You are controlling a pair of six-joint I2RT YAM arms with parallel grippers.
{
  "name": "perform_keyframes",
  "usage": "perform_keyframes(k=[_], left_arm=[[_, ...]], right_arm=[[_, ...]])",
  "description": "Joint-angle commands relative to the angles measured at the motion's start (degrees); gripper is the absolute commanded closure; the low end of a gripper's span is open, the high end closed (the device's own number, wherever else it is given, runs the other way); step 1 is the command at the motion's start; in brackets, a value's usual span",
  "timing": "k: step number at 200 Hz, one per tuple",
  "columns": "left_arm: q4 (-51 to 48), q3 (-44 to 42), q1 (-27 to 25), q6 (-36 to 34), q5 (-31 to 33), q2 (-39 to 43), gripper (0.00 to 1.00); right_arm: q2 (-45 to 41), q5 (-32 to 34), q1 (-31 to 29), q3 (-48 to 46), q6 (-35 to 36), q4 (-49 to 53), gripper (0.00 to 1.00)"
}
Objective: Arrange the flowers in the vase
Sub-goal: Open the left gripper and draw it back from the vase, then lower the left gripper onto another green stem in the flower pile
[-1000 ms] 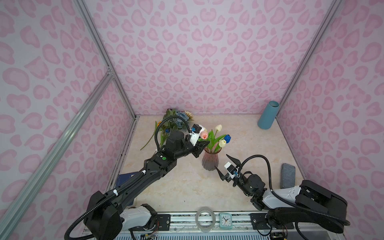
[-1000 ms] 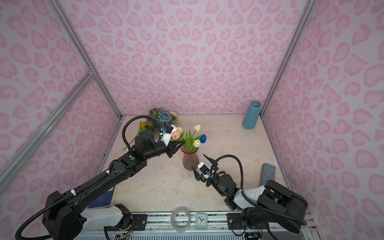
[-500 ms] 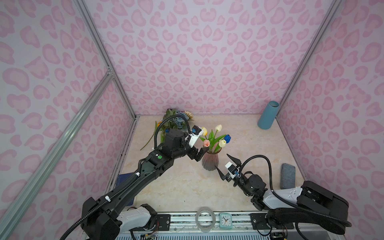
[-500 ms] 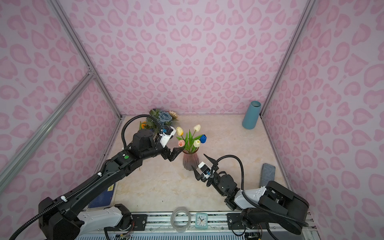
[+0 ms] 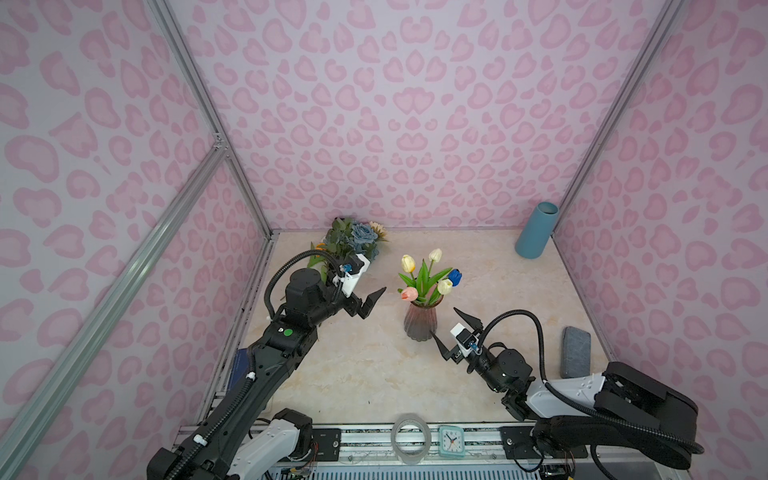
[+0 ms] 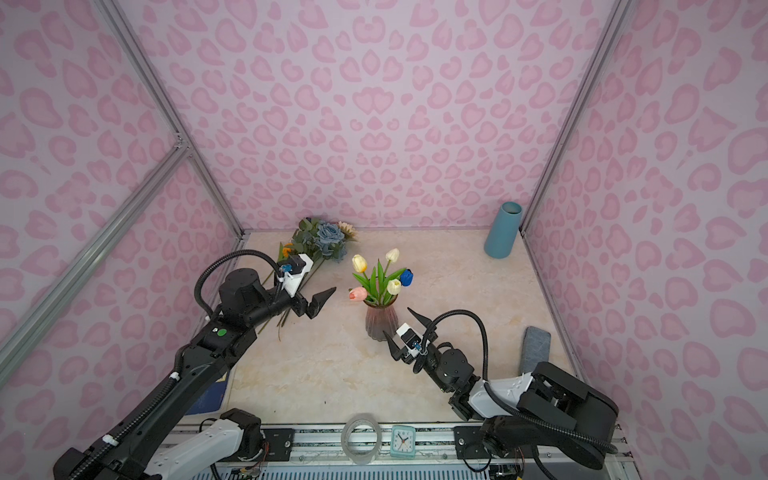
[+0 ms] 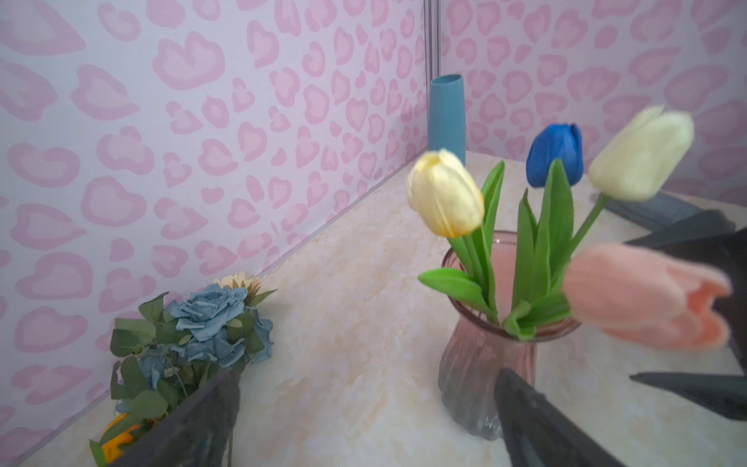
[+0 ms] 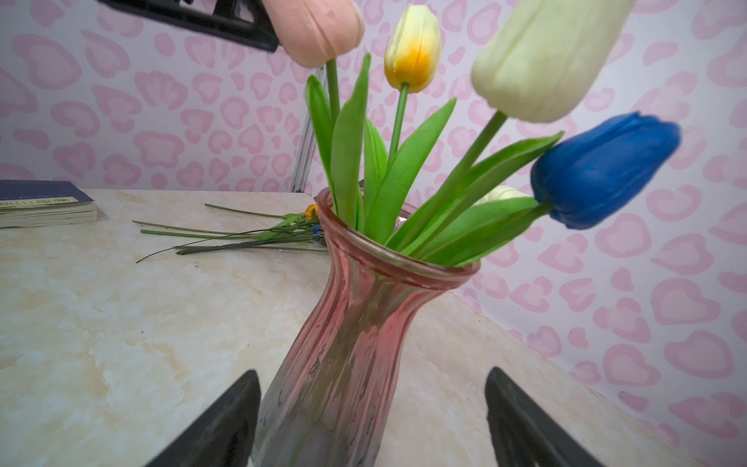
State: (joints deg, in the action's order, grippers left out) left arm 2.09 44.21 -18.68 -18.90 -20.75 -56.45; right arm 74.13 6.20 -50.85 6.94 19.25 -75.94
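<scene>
Two wide-open, empty hands: left hand (image 5: 375, 302) near pink tulip (image 5: 409, 294), right hand (image 5: 444, 322) just beside vase (image 5: 419, 327).

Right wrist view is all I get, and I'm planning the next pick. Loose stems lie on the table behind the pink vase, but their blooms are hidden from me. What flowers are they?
Observer: A dusty-blue rose bunch with a beige daisy, lying at the far left corner of the table, outside the vase.
Operator: Is the left gripper holding anything?
Observer: No. The left gripper is open and empty, its fingers short of the pink tulip.
Operator: Any other vessel around?
Observer: A teal cylinder stands upright by the far right corner.
</scene>
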Motion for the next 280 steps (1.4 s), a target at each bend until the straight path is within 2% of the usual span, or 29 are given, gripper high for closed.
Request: perform_keyframes(k=[1, 15, 31, 59, 87, 118, 164, 199, 232, 253, 271, 280], left_arm=[[8.41, -3.29, 5.65, -2.40, 11.15, -2.10, 0.02], [7.07, -0.04, 12.49, 2.44, 16.00, -7.75, 0.02], [-1.17, 7.22, 18.26, 7.94, 21.80, -15.52, 0.01], [-11.92, 17.88, 21.97, 8.79, 26.07, -27.27, 0.12], [-25.61, 32.19, 25.53, 10.44, 26.61, -41.39, 0.24], [-36.09, 45.94, 26.48, 8.19, 28.85, -54.72, 0.25], [-51.99, 62.78, 26.50, 5.33, 26.67, -69.35, 0.30], [-55.32, 67.68, 26.32, 2.86, 28.22, -74.82, 0.35], [-54.10, 68.90, 26.15, 2.29, 28.82, -76.86, 0.38], [-54.18, 70.32, 25.90, 2.02, 28.59, -78.69, 0.49], [-54.38, 71.06, 25.46, 1.59, 30.23, -80.15, 0.52], [-54.43, 71.35, 25.27, 1.58, 30.78, -80.63, 0.58]], right_arm=[[0.30, 0.04, -0.06, 0.18, 0.09, -1.40, 0.14], [0.65, 0.15, -0.07, 0.24, 0.18, -1.52, 0.14], [0.97, -0.15, -0.12, 0.05, 0.18, -2.40, 0.14], [1.10, -0.55, -0.11, 0.11, 0.26, -2.31, 0.14], [0.70, -0.61, -0.13, 0.09, 0.53, -2.00, 0.14], [0.15, 0.05, -0.10, -0.07, 1.15, -1.35, 0.14], [0.71, -0.37, -0.11, 0.25, 1.21, -1.38, 0.14], [0.47, -0.02, -0.13, 0.09, 1.39, -1.36, 0.14], [1.06, -0.44, -0.07, 0.26, 1.23, -1.82, 0.14], [0.98, -0.33, -0.16, 0.19, 1.32, -1.84, 0.14], [0.54, -0.09, -0.17, 0.09, 1.41, -1.75, 0.14], [0.43, -0.13, -0.09, 0.08, 1.50, -1.65, 0.14]])
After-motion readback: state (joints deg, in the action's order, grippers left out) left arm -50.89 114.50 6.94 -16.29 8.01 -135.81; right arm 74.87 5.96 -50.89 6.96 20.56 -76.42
